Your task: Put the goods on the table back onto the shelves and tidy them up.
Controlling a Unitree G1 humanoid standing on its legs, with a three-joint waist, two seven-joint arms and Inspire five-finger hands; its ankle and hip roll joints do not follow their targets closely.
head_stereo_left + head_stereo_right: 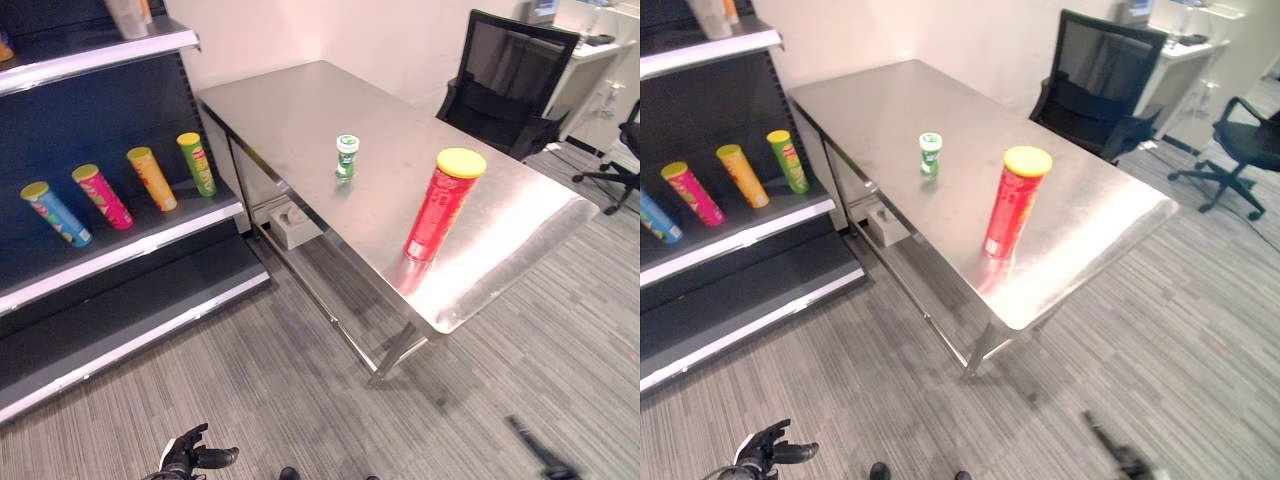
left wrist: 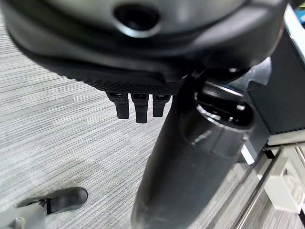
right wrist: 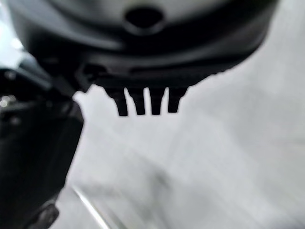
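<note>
A tall red can with a yellow lid [image 1: 443,205] stands upright near the front right of the steel table [image 1: 290,110]. A small green bottle [image 1: 346,157] stands upright mid-table. On the dark shelf [image 1: 130,245] to the left, a blue can [image 1: 55,213], a pink can [image 1: 101,196], an orange can [image 1: 152,178] and a green can [image 1: 197,163] stand upright in a row. My left hand [image 1: 190,455] hangs low over the carpet, far from the table, its fingers [image 2: 138,107] relaxed and holding nothing. My right hand [image 3: 143,47] also hangs free with straight fingers [image 3: 143,102].
A black mesh office chair [image 1: 510,85] stands behind the table's far right side, and another chair [image 1: 625,150] beyond it. A grey box [image 1: 293,222] sits under the table by the shelf. The shelf's upper board [image 1: 90,55] holds more goods. Striped carpet lies between shelf and table.
</note>
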